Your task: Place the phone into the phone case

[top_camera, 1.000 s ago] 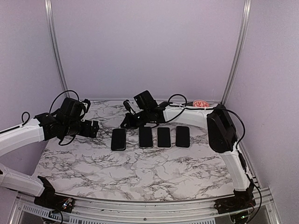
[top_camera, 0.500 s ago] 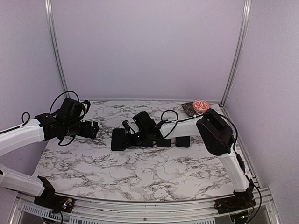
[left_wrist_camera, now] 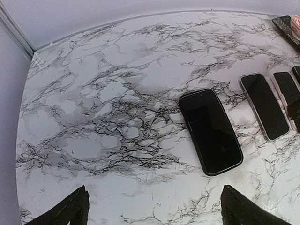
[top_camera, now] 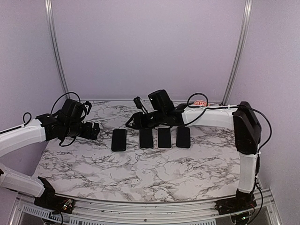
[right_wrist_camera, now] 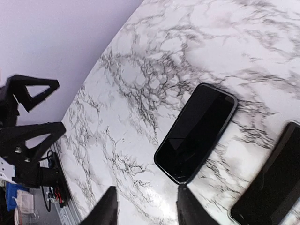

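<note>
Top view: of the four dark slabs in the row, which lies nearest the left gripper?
The leftmost slab: it lies closest to the left gripper, and the gap beside it is wider than those between the rest.

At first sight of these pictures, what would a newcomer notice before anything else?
Four dark flat slabs, phones or cases, lie in a row at the middle of the marble table. The right gripper hangs open just behind the row's left half; the left gripper is open, to the row's left.
</note>
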`<state>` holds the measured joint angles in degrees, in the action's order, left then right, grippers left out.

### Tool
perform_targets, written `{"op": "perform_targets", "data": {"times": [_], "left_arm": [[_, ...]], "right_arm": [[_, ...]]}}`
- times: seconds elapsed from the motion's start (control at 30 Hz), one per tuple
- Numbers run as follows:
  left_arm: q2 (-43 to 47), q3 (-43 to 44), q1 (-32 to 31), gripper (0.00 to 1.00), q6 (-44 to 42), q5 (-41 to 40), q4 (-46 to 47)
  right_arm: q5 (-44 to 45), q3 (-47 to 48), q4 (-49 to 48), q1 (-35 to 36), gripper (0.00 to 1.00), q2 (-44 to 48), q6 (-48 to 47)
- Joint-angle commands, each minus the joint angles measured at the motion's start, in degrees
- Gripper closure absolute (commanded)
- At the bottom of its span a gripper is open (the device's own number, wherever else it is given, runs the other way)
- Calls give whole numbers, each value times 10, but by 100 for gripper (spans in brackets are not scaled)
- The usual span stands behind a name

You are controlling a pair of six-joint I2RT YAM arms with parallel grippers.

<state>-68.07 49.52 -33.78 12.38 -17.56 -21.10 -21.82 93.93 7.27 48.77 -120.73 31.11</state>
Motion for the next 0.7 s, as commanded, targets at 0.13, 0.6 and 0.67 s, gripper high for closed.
{"op": "perform_targets", "data": {"times": [0.13, 0.6, 0.67], "left_arm": [[-9, -3, 13, 1, -5, 11, 11], [6, -27, 116, 1, 47, -27, 43], [12, -31, 130, 1, 50, -27, 48]], "right_arm": [[162, -219, 73, -167, 2, 295, -81], [398, -631, 20, -374, 1, 703, -23], [410, -665, 15, -374, 1, 730, -15]]}}
